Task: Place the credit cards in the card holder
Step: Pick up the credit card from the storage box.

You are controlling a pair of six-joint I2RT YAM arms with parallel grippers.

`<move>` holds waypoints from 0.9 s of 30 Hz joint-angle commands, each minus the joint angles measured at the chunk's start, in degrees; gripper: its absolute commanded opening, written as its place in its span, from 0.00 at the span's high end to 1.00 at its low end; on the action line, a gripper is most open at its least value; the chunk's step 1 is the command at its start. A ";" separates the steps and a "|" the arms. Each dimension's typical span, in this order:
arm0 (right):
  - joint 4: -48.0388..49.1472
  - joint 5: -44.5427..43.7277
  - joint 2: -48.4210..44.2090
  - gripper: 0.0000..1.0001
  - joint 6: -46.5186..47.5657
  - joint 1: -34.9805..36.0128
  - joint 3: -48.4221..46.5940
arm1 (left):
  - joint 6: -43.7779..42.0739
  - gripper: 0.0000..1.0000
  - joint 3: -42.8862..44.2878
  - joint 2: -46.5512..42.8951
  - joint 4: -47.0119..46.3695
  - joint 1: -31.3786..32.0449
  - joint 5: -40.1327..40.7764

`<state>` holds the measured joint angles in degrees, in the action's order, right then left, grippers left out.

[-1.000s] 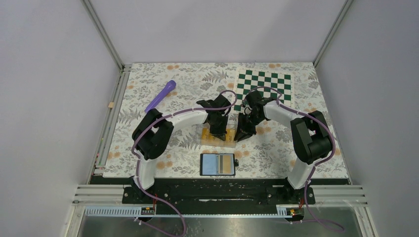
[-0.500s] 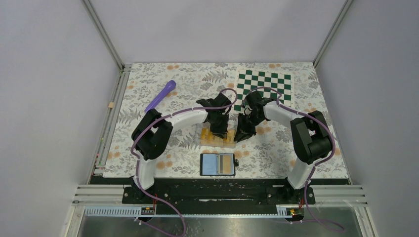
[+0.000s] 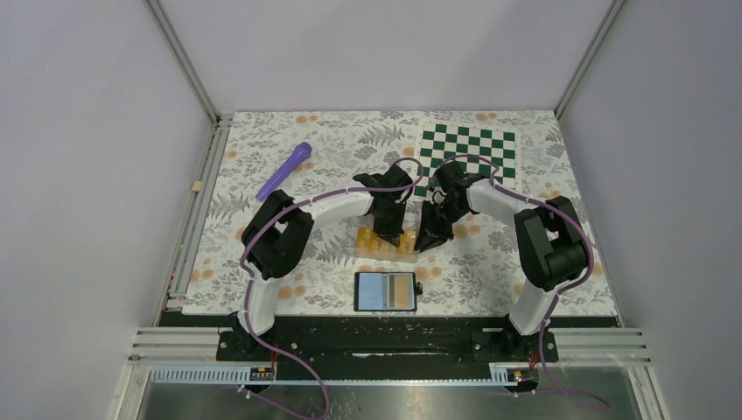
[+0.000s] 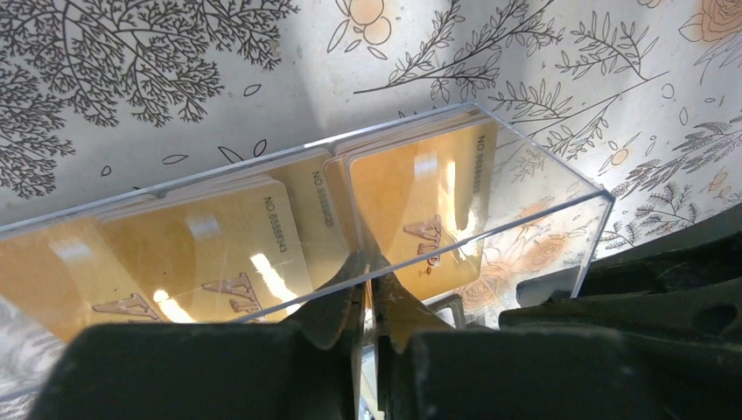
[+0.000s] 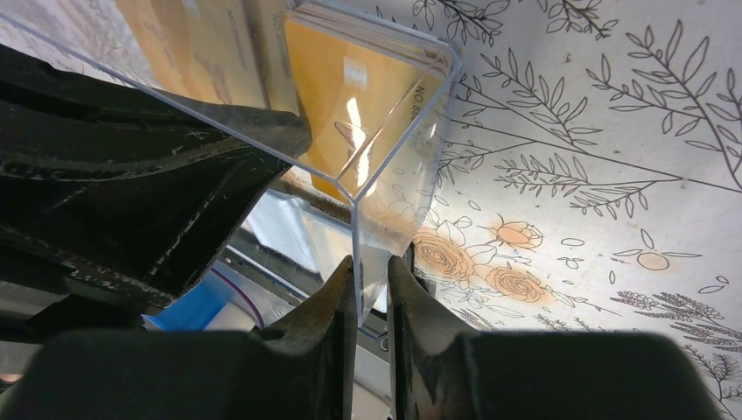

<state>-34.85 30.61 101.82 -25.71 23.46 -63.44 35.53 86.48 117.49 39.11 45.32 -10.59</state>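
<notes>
This looks like a robotics lab: a test cell with plain grey panel walls (image 3: 87, 131), aluminium frame rails (image 3: 175, 343), and two cabled arms, left arm (image 3: 289, 232) and right arm (image 3: 542, 245), bolted at the flowered surface (image 3: 350, 140).

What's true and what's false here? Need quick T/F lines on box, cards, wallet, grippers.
1. The right gripper pinches a wall of the clear box. True.
2. The card holder lies folded shut. False: it lies open, lining up.
3. The credit cards sit inside the clear box. True.
4. The left gripper is spread wide over the card holder. False: it is shut, at the clear box.
5. The purple tool lies on the chequered mat. False: it lies on the floral cloth, left of the mat.
</notes>
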 commanded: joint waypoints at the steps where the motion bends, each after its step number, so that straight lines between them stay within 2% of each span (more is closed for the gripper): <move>1: 0.35 2.93 -1.45 0.88 0.76 0.29 -0.18 | -0.86 1.00 2.15 -0.04 -1.15 0.64 -0.23; 19: 0.35 3.19 -1.16 0.88 0.81 0.30 -0.14 | -1.18 1.00 2.10 -6.64 -1.87 2.02 3.23; 27: 0.40 3.19 -1.09 0.88 0.84 0.27 0.03 | -0.80 1.00 2.00 -6.31 -2.58 2.22 0.82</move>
<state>-35.00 30.61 101.82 -25.69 23.46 -63.44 34.70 86.56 113.21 39.11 47.13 -8.38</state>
